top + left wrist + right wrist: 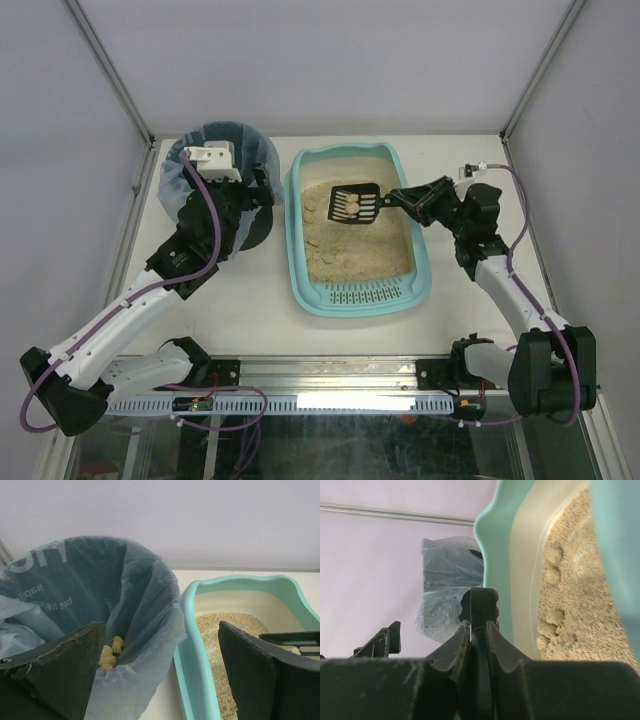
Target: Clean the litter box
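Note:
The light teal litter box [296, 250] lies mid-table, beige litter [350, 250] inside and the slotted grate [365, 293] at its near end. My right gripper [405, 200] is shut on the handle of a black slotted scoop [370, 205]. The scoop sits over the far half of the litter with pale clumps [345, 206] on it. The right wrist view shows the fingers [465, 640] clamped on the handle [480, 605]. My left gripper [255, 195] is open by the bin's right side. In its wrist view [161, 630] the bag edge lies between the fingers, beside the box rim [190, 660].
A round dark bin with a bluish bag liner [215, 165] stands left of the box, clumps [110, 650] at its bottom. More clumps [552, 622] lie in the litter by the left wall. White walls with metal posts enclose the table.

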